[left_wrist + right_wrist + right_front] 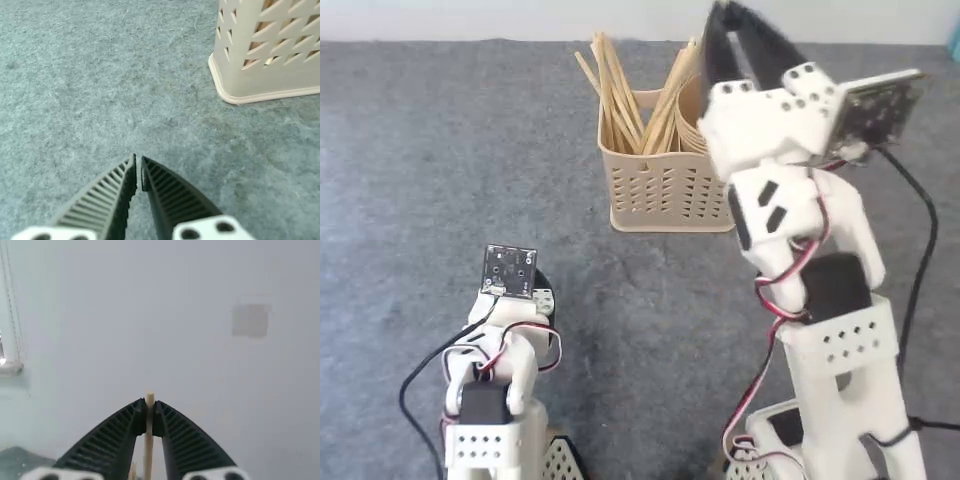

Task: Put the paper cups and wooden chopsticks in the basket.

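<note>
A grey, felt-like fabric surface (420, 150) lies beneath a pale plain wall (150, 315), which bears a faint grey square patch (251, 320).

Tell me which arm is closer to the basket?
Right. The right gripper is above the basket, clamping a chopstick; the left gripper is low over the carpet, short of it.

Right wrist camera. I see the right gripper (149, 407) with its two black ribbed fingers (112, 437) drawn together on a single wooden chopstick (148, 440), which stands between them and touches both. Its blunt tip rises just past the fingertips. Behind is a pale, plain wall (175, 315) bearing a faint grey square patch (251, 320). Thin cords (11, 300) hang at one edge, and a dark grey corner of the surface (20, 457) lies near them.
</note>
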{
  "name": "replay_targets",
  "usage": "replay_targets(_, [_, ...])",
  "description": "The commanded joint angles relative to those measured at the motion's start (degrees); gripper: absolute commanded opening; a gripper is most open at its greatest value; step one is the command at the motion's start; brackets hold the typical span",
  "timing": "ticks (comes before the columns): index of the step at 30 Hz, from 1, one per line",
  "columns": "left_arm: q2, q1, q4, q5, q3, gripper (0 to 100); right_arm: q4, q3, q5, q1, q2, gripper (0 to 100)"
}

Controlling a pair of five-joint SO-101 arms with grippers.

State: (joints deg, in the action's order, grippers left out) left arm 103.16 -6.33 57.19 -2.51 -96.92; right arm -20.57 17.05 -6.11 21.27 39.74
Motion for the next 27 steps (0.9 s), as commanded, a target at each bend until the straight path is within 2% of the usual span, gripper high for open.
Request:
replay_targets(1, [1.0,0.1,-1.8,-0.4,0.4,1,-5.1,-1.3,0.8,0.7,-2.4,0.9])
replay_targets(4, [1.0,0.1,-1.8,-0.4,0.4,1,-8.0,-1.3,0.5,0.6,-4.7,1.5])
replay_targets(9, [1.0,0.2,-1.8,-0.4,0.4,1,-9.7,-1.3,0.4,0.3,-7.1,14.3])
replay_targets(11, [1.0,0.2,-1.8,-0.4,0.4,1,-9.8,-1.6,0.4,0.3,-6.6,16.2])
replay_targets(17, [1.0,0.2,-1.8,-0.4,0.4,1,-11.9,-1.5,0.4,0.4,1.8,16.2])
replay_targets(20, [1.0,0.2,-1.8,-0.4,0.4,1,-18.7,-1.7,0.4,0.3,7.9,13.1])
replay_targets(24, [1.0,0.2,-1.9,-0.4,0.4,1,-28.7,-1.3,0.8,0.0,16.0,0.2])
replay_targets(27, [1.1,0.2,-2.0,-0.4,0.4,1,-33.8,-1.3,0.8,-3.6,21.5,2.1])
